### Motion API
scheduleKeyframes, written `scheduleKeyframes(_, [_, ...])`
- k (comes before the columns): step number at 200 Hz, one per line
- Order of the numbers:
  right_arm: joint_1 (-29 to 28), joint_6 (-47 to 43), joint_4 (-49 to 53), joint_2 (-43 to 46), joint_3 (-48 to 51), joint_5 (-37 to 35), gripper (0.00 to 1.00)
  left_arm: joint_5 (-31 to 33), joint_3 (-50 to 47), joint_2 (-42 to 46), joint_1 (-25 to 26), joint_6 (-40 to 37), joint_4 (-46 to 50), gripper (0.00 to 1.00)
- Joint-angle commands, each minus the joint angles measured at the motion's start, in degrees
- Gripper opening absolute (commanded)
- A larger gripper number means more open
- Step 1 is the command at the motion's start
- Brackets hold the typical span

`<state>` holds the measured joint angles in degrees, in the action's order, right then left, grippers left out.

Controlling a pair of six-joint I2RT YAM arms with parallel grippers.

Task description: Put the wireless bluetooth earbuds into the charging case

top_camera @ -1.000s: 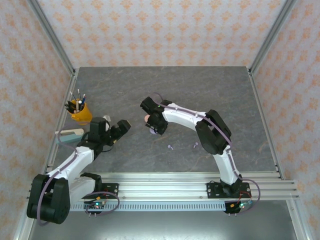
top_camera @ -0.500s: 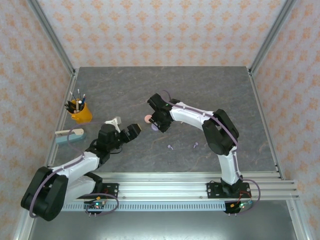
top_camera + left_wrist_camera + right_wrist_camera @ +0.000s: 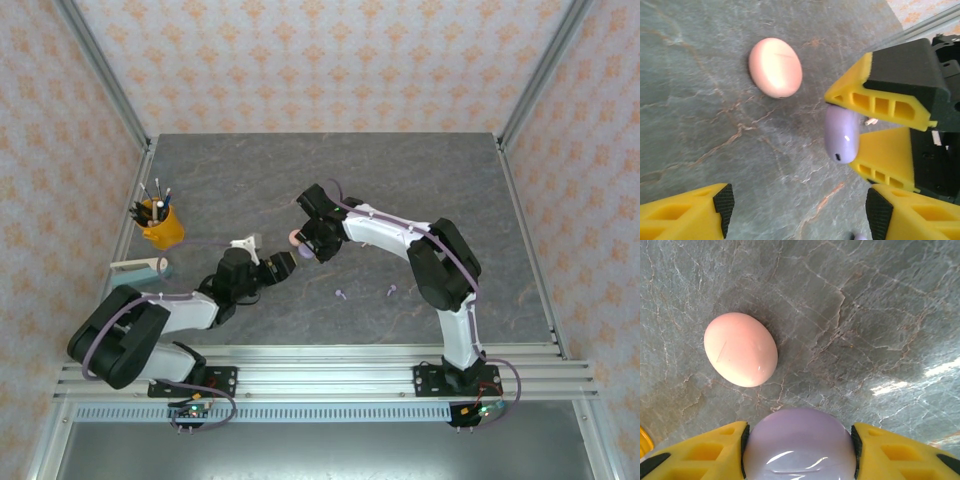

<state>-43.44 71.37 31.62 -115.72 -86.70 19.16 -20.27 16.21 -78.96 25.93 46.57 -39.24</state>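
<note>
My right gripper [image 3: 800, 452] is shut on a lilac charging case [image 3: 800, 445], held just above the table; the same lilac case [image 3: 841, 134] shows edge-on between that gripper's yellow fingers. A closed pale pink case [image 3: 740, 349] [image 3: 775, 67] lies on the table just beyond it. My left gripper [image 3: 800, 205] [image 3: 281, 266] is open, nothing between its fingers, facing the held case from the left at close range. Two small lilac earbuds [image 3: 341, 294] [image 3: 390, 290] lie on the table to the right of both grippers. My right gripper [image 3: 308, 248] sits near the table's middle.
An orange cup of pens [image 3: 160, 225] stands at the left side, with a teal and white object [image 3: 140, 268] near the left edge in front of it. Metal rails [image 3: 330, 365] run along the near edge. The grey stone-patterned table [image 3: 430, 190] stretches behind and to the right.
My left arm has swung right and forward, bringing its gripper close to the right gripper. The right gripper shifted slightly right, still holding the lilac case.
</note>
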Motion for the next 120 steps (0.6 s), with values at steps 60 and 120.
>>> scheduleKeyframes(60, [0.42, 1.84, -1.55, 2.95, 0.75, 1.23, 0.50, 3.24, 4.78, -7.38, 3.50, 0.98, -9.40, 0.66])
scheduleKeyframes(120, [0.37, 2.27, -2.51, 3.39, 2.08, 1.97, 0.50, 4.32, 6.19, -9.69, 4.03, 1.50, -10.82, 0.61])
